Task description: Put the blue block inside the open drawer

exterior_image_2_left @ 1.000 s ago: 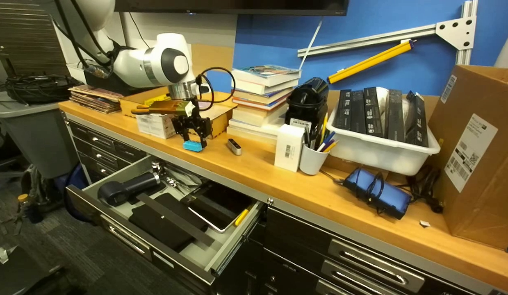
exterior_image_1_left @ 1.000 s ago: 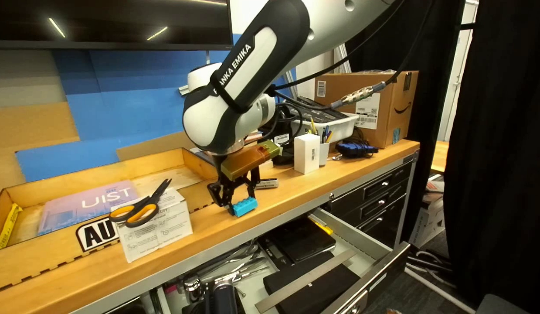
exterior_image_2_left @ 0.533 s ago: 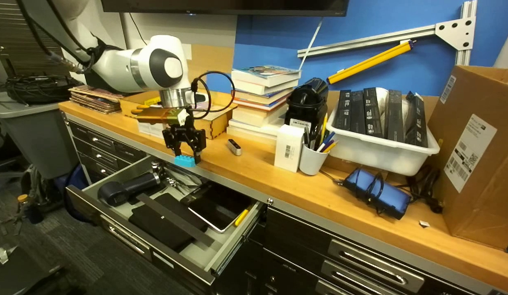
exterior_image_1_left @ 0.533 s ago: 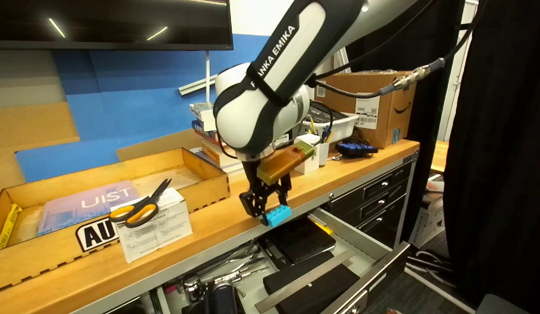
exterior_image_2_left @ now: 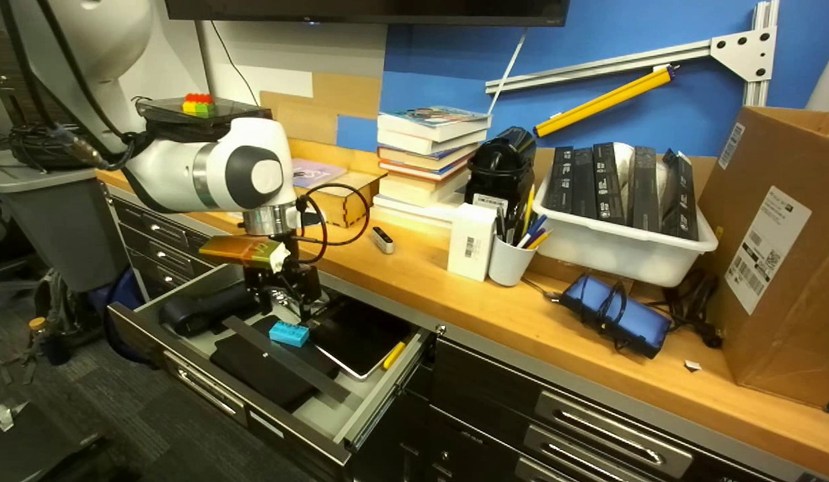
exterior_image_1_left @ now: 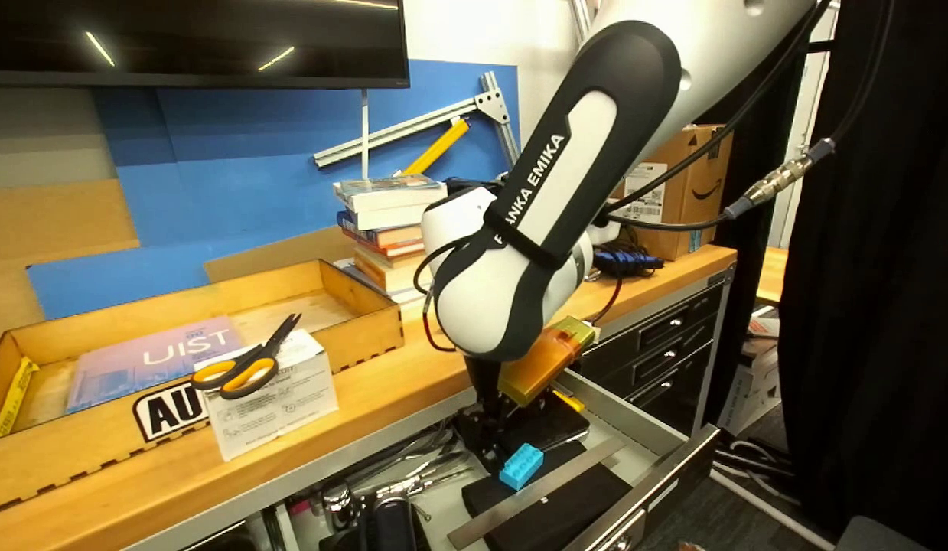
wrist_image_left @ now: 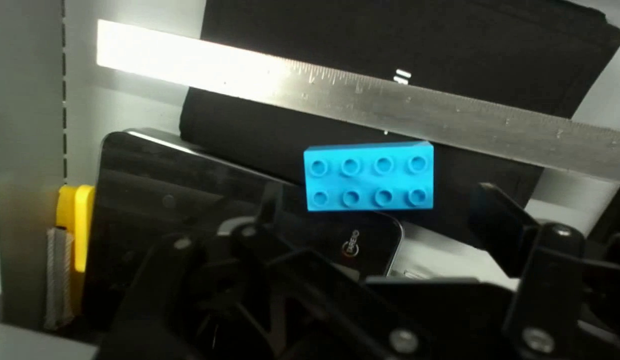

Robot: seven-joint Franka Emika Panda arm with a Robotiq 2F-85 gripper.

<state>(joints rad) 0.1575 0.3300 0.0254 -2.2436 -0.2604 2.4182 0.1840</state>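
Observation:
The blue block (exterior_image_2_left: 288, 333), a bright cyan brick with studs, is inside the open drawer (exterior_image_2_left: 300, 436). It is over the black case and tablet, beside the steel ruler. I cannot tell whether it rests flat on them. It also shows in an exterior view (exterior_image_1_left: 522, 466) and in the wrist view (wrist_image_left: 368, 180). My gripper (exterior_image_2_left: 282, 311) is low in the drawer, just behind and above the block. In the wrist view the gripper (wrist_image_left: 376, 205) has its fingers spread wide, with a gap on each side of the block.
The drawer holds a steel ruler (wrist_image_left: 340, 97), a black case (wrist_image_left: 269, 132), a black tablet (wrist_image_left: 189, 200), a yellow-handled tool (wrist_image_left: 82, 225) and metal tools (exterior_image_1_left: 412, 482). The wooden counter edge (exterior_image_1_left: 382, 398) overhangs behind. Scissors lie on a white box (exterior_image_1_left: 282, 405).
The arm has swung over from the counter and come down into the drawer with the block. The fingers have opened and now stand apart from the block.

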